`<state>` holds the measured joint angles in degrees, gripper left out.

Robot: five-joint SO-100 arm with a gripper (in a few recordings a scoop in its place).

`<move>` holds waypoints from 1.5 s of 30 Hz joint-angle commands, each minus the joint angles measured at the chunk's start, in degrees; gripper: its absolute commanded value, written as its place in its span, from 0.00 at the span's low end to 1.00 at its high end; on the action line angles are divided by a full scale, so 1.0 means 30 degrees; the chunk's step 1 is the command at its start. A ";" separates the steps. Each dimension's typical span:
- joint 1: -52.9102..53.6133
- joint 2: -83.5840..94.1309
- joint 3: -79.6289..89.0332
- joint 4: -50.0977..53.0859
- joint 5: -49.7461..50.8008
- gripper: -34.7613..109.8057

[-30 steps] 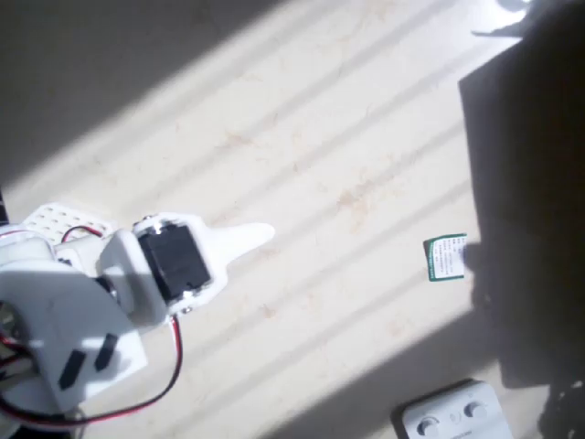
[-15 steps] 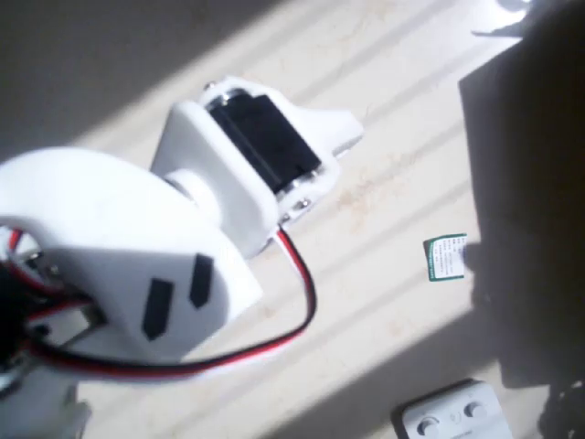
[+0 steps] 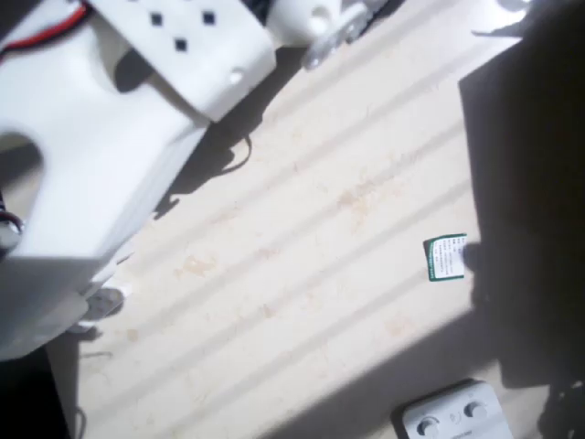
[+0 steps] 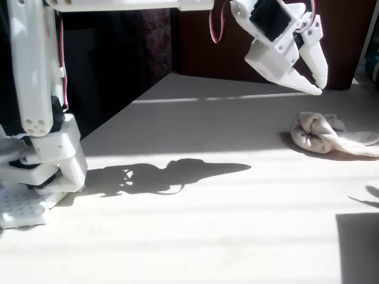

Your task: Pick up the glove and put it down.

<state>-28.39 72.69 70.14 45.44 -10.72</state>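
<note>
In the fixed view the glove (image 4: 323, 133), cream fabric bunched into a soft lump, lies on the pale table at the right. My white gripper (image 4: 320, 87) hangs in the air above it and slightly to the left, well clear of the fabric. Its fingers point down to the right, close together, and hold nothing. In the overhead view my arm (image 3: 119, 137) looms large across the upper left.
A small green-and-white card (image 3: 445, 258) lies right of centre, beside a dark shadowed area (image 3: 530, 183). A white box with round buttons (image 3: 452, 416) sits at the bottom right edge. The arm's base (image 4: 35, 177) stands at the left, casting a shadow (image 4: 172, 174) across the table.
In the overhead view the arm has risen from low at the left and swung toward the top of the picture, closer to the camera. The card and box stayed put.
</note>
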 commanded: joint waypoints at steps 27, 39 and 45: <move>-0.1787 -0.9023 -0.9375 0.2813 0.0176 0.44; -0.1494 -1.0459 -0.9434 0.1260 0.0205 0.45; -0.1494 -1.0811 -0.9521 0.0937 0.0205 0.45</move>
<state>-32.61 39.90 44.03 49.13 -10.55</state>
